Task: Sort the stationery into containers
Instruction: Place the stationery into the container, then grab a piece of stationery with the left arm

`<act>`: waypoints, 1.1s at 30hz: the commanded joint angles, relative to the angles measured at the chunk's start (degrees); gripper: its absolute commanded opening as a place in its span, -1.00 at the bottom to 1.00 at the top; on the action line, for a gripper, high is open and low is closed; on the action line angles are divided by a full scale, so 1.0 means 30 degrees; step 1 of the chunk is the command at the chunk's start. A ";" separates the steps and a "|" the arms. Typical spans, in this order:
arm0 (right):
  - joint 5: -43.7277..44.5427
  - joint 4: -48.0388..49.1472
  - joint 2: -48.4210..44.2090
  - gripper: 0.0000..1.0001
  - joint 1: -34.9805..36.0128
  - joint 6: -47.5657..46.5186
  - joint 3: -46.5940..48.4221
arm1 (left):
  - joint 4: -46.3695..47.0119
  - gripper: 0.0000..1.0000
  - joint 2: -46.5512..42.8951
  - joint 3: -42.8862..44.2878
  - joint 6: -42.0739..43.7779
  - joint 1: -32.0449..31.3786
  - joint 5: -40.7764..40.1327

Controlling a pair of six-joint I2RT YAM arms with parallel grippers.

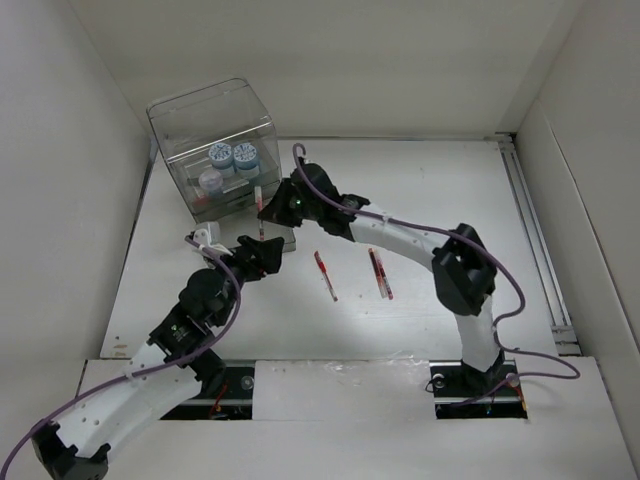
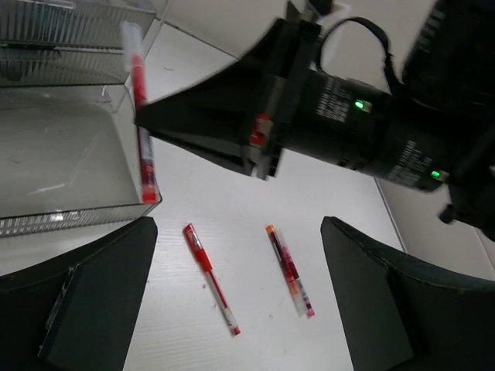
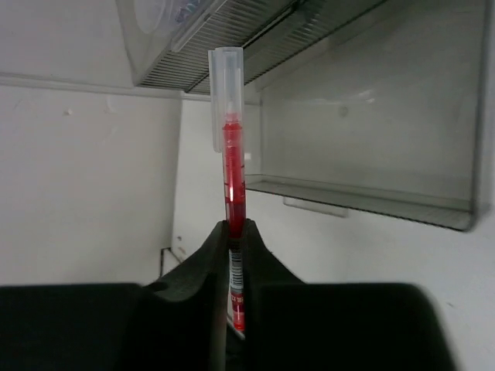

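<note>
Now my right pincer (image 3: 234, 230) is shut tight on a red pen (image 3: 232, 158), its cap end just by the open drawer (image 3: 356, 201) of the clear box (image 1: 215, 115). I should lower it in flat, then let go.

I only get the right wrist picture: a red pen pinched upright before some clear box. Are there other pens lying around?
Observer: Yes, three more pens lie on the table, two of them side by side.
Operator: Anything stored already?
Observer: Two blue-white rolls sit side by side inside the organizer.
Operator: Is anything else helping?
Observer: The left end effector hangs open and empty near the organizer.
</note>
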 commanded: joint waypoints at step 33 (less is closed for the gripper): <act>0.4327 0.0605 -1.2416 0.04 -0.5649 0.0741 -1.4959 | 0.0301 0.60 1.9374 0.6490 -0.0268 -0.6171 -0.2904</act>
